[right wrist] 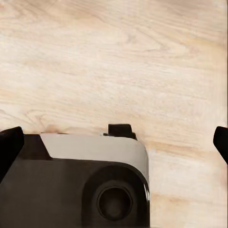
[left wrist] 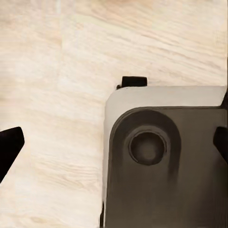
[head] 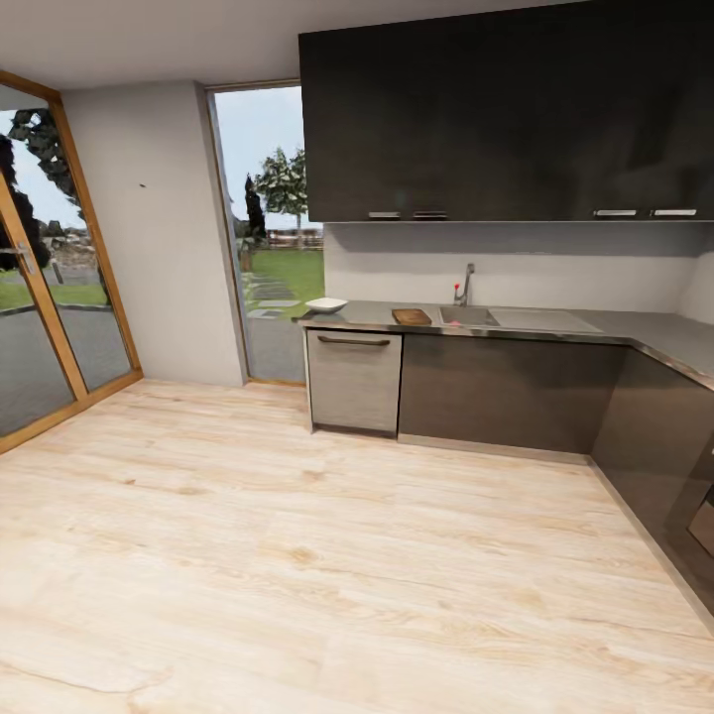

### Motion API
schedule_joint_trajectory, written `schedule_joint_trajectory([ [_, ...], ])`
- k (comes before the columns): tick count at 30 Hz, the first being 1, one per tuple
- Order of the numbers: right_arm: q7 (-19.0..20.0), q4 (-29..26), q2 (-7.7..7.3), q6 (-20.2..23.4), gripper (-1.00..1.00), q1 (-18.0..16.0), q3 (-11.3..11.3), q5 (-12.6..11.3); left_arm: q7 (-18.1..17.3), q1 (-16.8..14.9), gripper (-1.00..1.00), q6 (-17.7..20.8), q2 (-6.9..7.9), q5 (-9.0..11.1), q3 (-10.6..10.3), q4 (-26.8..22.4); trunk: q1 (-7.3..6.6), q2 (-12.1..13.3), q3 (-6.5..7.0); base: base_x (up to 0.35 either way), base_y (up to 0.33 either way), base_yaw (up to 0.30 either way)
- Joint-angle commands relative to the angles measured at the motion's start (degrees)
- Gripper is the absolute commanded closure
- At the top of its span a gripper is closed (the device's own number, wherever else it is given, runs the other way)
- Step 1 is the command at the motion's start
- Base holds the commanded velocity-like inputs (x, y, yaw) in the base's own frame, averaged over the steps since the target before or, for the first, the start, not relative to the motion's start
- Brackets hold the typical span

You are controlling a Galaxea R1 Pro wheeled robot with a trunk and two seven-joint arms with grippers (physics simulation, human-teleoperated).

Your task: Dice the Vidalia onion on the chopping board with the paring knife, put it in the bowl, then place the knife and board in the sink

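Still well short of the long grey metallic counter (head: pixel 555 330) at the far side of the dark-cabineted kitchen, across a stretch of light wood plank floor (head: pixel 297 535); approach leg by the look of it, no handling begun. On the counter, left to right: shallow white squarish bowl (head: pixel 326 304) at the left end, brown wooden chopping board (head: pixel 412 316) near it, then the rectangular stainless steel sink (head: pixel 469 316) with chrome faucet (head: pixel 463 285) behind; board just beside the basin's left edge. Onion and paring knife too small or hidden to make out from here. Left hand (left wrist: pixel 116 142) and right hand (right wrist: pixel 116 142) both pointing down over the floor and the robot's dark base (left wrist: pixel 166 166), dark fingertips (left wrist: pixel 9 147) at opposite borders of each wrist view, so spread wide and holding nothing. Likely handling: onion probably round, smooth-skinned and prone to roll, best pinched across its middle; board stiff and flat, likely best taken by an edge or the handle end; bowl glossy, probably slippery.
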Motion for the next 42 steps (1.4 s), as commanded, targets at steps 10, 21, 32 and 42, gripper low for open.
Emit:
schedule_joint_trajectory([
  [10,-0.1,-23.4,-0.27,-1.6,-1.0,0.0,0.2,0.0,1.7,0.0,-1.0,-4.2,-0.33,0.8,-0.1,-23.8,0.0,0.0,-0.03,0.0,0.0,0.0],
  [21,-0.1,-23.3,-0.17,-1.7,-1.0,0.0,0.2,-0.1,2.0,0.0,-1.0,-9.9,-0.42,0.8,0.0,-18.4,0.0,0.0,-0.03,0.0,0.0,0.0],
  [32,-0.2,-23.2,0.01,-1.7,-1.0,0.0,0.2,-0.2,1.9,0.0,-1.0,-9.9,-0.42,0.8,-0.1,-18.2,0.0,0.0,0.19,0.124,0.029,-0.096],
  [42,-0.2,-23.1,0.01,-1.7,-1.0,0.0,0.2,-0.2,1.9,0.0,-1.0,-9.9,-0.42,0.8,-0.2,-18.2,0.0,0.0,0.69,0.283,0.113,-0.213],
])
